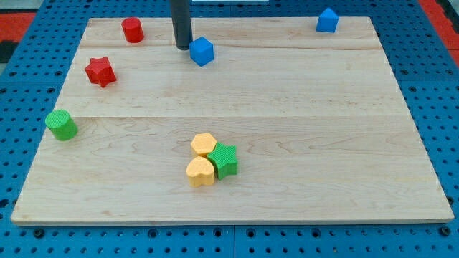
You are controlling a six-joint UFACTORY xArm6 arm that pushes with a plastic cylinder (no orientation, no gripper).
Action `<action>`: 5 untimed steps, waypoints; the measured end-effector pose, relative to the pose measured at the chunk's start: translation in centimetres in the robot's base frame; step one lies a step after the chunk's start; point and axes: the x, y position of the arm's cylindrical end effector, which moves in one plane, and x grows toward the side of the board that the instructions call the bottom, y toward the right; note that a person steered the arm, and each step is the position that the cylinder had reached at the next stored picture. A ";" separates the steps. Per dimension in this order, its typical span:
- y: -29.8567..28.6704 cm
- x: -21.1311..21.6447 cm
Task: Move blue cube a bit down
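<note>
The blue cube (202, 51) sits near the view's top, left of centre, on the wooden board (287, 93). My tip (183, 47) comes down from the view's top and rests just to the left of the blue cube, very close to it or touching its left side. A second blue block (327, 21), shaped like a small house, stands at the view's top right.
A red cylinder (133, 30) and a red star (100, 72) lie at the upper left. A green cylinder (62, 125) is at the left edge. A yellow hexagon (204, 145), a yellow heart (200, 172) and a green star (224, 160) cluster at lower centre.
</note>
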 end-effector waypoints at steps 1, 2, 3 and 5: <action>3.8 -2.0; 5.2 -1.3; 5.1 1.9; 5.0 7.0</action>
